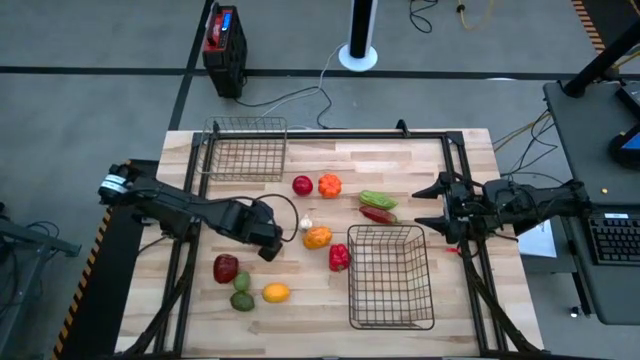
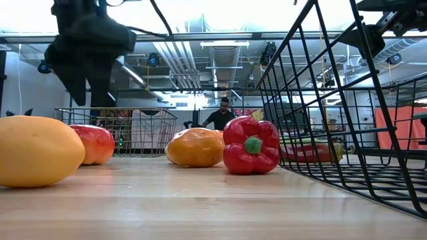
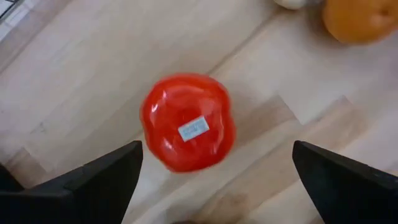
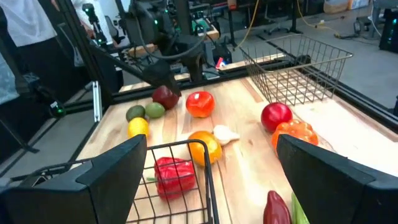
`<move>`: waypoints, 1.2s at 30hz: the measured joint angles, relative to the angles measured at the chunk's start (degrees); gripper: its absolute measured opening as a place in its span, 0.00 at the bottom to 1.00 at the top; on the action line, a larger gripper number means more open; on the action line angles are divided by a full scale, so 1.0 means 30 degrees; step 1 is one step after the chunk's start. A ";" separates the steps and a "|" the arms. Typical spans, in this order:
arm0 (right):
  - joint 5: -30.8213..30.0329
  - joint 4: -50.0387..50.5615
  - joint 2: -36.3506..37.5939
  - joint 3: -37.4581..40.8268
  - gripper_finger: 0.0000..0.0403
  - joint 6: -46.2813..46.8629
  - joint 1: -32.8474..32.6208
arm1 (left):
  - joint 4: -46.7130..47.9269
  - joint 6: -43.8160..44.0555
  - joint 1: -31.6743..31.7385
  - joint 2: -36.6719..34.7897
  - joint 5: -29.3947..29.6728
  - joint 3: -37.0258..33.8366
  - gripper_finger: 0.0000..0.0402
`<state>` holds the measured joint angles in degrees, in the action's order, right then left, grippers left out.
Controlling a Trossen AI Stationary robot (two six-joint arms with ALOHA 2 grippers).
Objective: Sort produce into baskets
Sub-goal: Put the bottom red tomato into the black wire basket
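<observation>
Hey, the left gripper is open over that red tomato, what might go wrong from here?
1. The red tomato is round and lies loose under the open left gripper; an off-centre close may send it rolling.
2. The garlic and the orange fruit lie close by; a low swing might knock them.
The right gripper waits open at the table's right edge.

Produce (image 1: pixel 317 237) lay scattered mid-table, outside both baskets; small basket (image 1: pixel 245 148) sat at far edge, larger basket (image 1: pixel 389 276) near.
</observation>
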<state>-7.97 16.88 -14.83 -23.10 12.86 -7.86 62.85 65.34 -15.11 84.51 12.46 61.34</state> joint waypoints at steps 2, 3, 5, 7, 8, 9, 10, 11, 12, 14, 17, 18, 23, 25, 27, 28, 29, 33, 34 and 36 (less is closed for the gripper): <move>0.0000 -0.0007 0.0007 -0.0005 0.87 0.0000 0.0000 | -0.0061 0.0057 -0.0022 0.0431 -0.0012 -0.0007 0.97; 0.0002 0.0000 0.0007 -0.0005 0.87 0.0000 0.0000 | -0.0132 0.0090 -0.0029 0.0683 -0.0012 -0.0007 0.97; 0.0007 0.0000 0.0007 -0.0005 0.87 0.0000 0.0000 | -0.0103 0.0104 -0.0001 0.1176 -0.0012 -0.0007 0.97; 0.0007 0.0000 0.0007 -0.0005 0.87 0.0000 0.0000 | -0.0069 0.0097 0.0037 0.1677 -0.0004 -0.0007 0.97; 0.0007 0.0011 0.0007 -0.0005 0.87 0.0000 0.0000 | 0.0009 0.0104 0.0044 0.1913 -0.0001 -0.0007 0.97; 0.0007 0.0012 0.0007 -0.0003 0.87 -0.0003 0.0000 | 0.0068 0.0121 0.0051 0.2134 0.0009 -0.0007 0.97; 0.0007 0.0007 0.0010 -0.0005 0.87 -0.0051 0.0000 | 0.0066 0.0141 0.0044 0.2320 0.0100 -0.0006 0.97; 0.0007 0.0007 0.0015 -0.0005 0.87 -0.0155 0.0000 | 0.0073 0.0155 0.0044 0.2501 0.0260 0.0007 0.97; 0.0007 0.0007 0.0015 -0.0005 0.87 -0.0244 0.0000 | 0.0080 0.0176 0.0037 0.2703 0.0477 0.0015 0.97; 0.0007 0.0007 0.0015 0.0002 0.87 -0.0305 0.0000 | 0.0116 0.0165 0.0070 0.3020 0.0498 0.0015 0.97; 0.0007 0.0007 0.0015 0.0000 0.87 -0.0313 0.0000 | 0.0226 0.0104 0.0131 0.3293 0.0513 0.0015 0.97; 0.0007 0.0007 0.0015 -0.0005 0.87 -0.0313 0.0000 | 0.0224 0.0097 0.0147 0.3383 0.0537 0.0015 0.97; 0.0007 0.0000 0.0007 -0.0005 0.87 -0.0313 0.0000 | 0.0208 -0.0238 0.0346 0.3774 0.0691 0.0015 0.96; 0.0014 0.0000 0.0007 -0.0005 0.87 -0.0306 0.0000 | 0.0194 -0.0250 0.0447 0.3892 0.0680 0.0007 0.94; 0.0007 0.0000 0.0015 -0.0005 0.87 -0.0313 0.0004 | 0.0164 -0.0340 0.0500 0.3962 0.0680 0.0007 0.92; 0.0007 0.0000 0.0015 -0.0005 0.87 -0.0306 0.0000 | 0.0128 -0.0394 0.0510 0.3986 0.0680 0.0007 0.90; 0.0007 0.0002 0.0015 -0.0005 0.87 -0.0306 0.0000 | 0.0094 -0.0428 0.0510 0.4000 0.0680 0.0007 0.89; 0.0007 0.0007 0.0015 -0.0005 0.87 -0.0306 0.0000 | 0.0033 -0.0457 0.0510 0.4000 0.0666 -0.0072 0.83; 0.0007 0.0000 0.0015 -0.0005 0.87 -0.0306 0.0000 | 0.0009 -0.0489 0.0510 0.4000 0.0666 -0.0106 0.82; 0.0007 0.0000 0.0015 -0.0005 0.87 -0.0306 0.0004 | -0.0102 -0.0604 0.0503 0.3992 0.0722 -0.0214 0.80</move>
<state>-7.94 16.88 -14.79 -23.11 11.94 -7.85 62.54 63.52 -13.61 96.49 14.63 60.70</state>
